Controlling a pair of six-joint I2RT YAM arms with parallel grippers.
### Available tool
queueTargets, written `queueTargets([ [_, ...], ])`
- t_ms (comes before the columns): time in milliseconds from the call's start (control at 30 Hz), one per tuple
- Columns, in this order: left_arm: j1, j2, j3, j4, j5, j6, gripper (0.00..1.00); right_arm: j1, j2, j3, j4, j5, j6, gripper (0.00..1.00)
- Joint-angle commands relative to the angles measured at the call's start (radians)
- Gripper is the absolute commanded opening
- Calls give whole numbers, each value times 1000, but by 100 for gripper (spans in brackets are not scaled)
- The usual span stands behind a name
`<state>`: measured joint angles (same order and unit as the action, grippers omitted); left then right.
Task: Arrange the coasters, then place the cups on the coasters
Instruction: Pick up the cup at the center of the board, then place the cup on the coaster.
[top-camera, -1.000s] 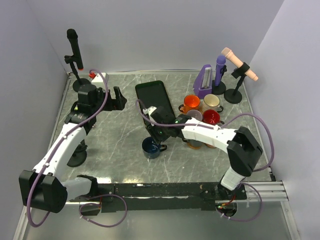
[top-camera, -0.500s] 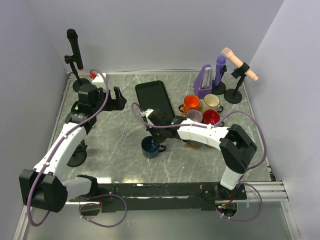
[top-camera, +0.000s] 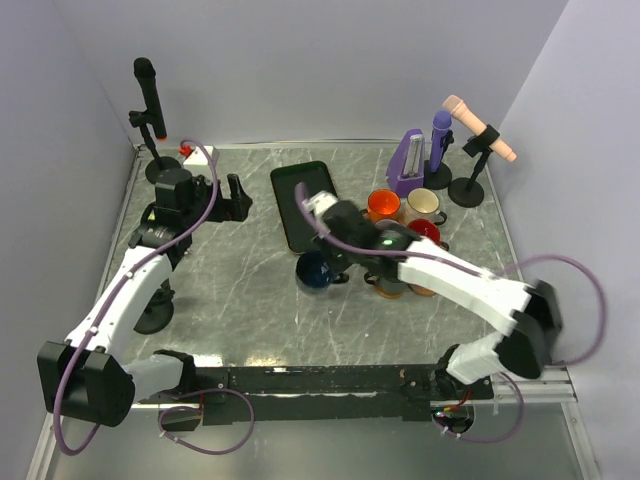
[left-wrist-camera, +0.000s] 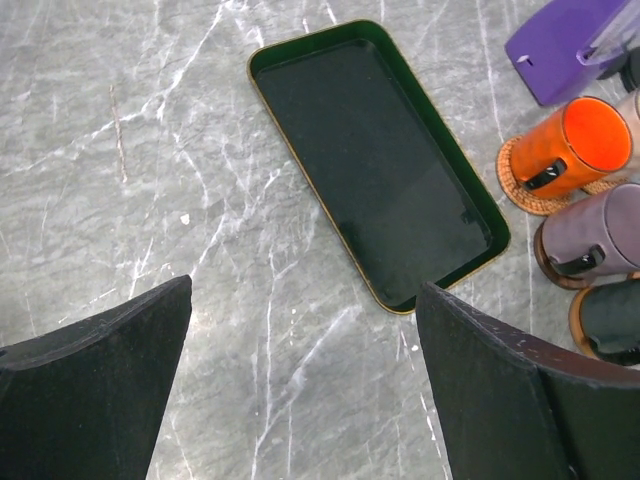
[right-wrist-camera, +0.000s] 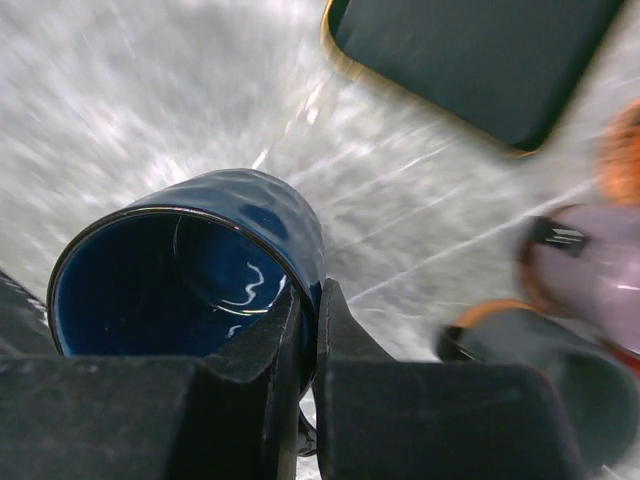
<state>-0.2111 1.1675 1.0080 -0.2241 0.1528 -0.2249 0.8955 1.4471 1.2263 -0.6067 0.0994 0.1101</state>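
"Where's the blue cup (top-camera: 316, 270)?"

"It looks lifted off the tabletop (top-camera: 230, 300) and held roughly upright, just at six o'clock of the black tray (top-camera: 305, 200). The right claw (right-wrist-camera: 308, 300) is pinched shut on its rim, one finger inside and one outside."

"That's a thin hold for a cup."

"That's my worry. It could swivel in the grip, or slip out and crack on the hard tabletop. The other cups are packed together at three o'clock of it, the dark one (left-wrist-camera: 615, 320) and the mauve one (left-wrist-camera: 600, 235) nearest. A wide swing could knock one off its coaster (left-wrist-camera: 520, 190)."

"And the left claw (left-wrist-camera: 300, 345)?"

"Wide open and holding nothing, over at ten o'clock. I can't spot a free coaster either, because the arm covers part of that cluster."
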Motion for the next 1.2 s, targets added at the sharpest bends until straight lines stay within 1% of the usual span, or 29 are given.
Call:
queueTargets([
  [0,4,-42,9,31,50,41,97,-111,-229,75,-67,65,-24,0],
  [133,4,-45,9,34,67,45,97,-306,-367,13,-88,2,-67,0],
  [267,4,-46,14,26,112,71,98,-539,-484,-39,-91,-24,-130,0],
  [400,3,-54,9,34,122,73,97,-771,-554,-125,-71,-95,-164,0],
  [433,3,-52,9,34,123,73,97,-823,-568,-148,-58,-140,-165,0],
  [467,3,-52,9,32,125,71,97,-872,-576,-172,-48,-165,-171,0],
  [500,3,-52,10,31,125,73,97,-891,-574,-191,-45,-188,-179,0],
  [533,3,-52,11,28,123,76,97,-944,-570,-204,-45,-179,-185,0],
  [633,3,-52,14,25,131,85,97,-994,-559,-255,-24,-109,-208,0],
  [733,1,-58,7,34,151,87,97,-1014,-547,-254,-28,-104,-220,0],
  [867,1,-57,14,26,162,88,97,-1029,-512,-258,-45,-130,-236,0],
  [967,1,-63,9,31,162,90,97,-1047,-444,-261,-64,-136,-227,0],
  [1167,-1,-57,6,31,156,94,97,-1069,-393,-297,-36,-188,-222,0],
])
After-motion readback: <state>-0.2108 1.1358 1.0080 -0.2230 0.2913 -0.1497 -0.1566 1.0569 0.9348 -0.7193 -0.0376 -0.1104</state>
